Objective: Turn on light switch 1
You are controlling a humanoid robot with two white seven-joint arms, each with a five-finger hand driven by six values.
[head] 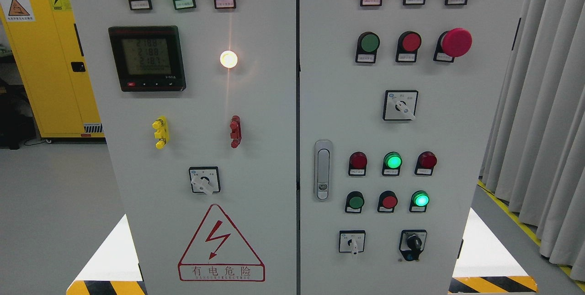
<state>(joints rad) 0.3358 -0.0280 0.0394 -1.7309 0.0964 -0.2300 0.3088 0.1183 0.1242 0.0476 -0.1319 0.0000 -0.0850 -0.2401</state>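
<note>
Neither of our hands is in the picture, so we cannot tell their state. We face the grey cabinet [256, 149], its rotary switch [204, 181] low on the left door, a white lamp [228, 59] glowing above it.

You face a grey two-door control cabinet [256, 117] with several rotary selector switches, and none is legibly numbered. One white-handled switch [204, 181] sits low on the left door, its lever pointing down-right; you cannot tell which is switch 1.
</note>
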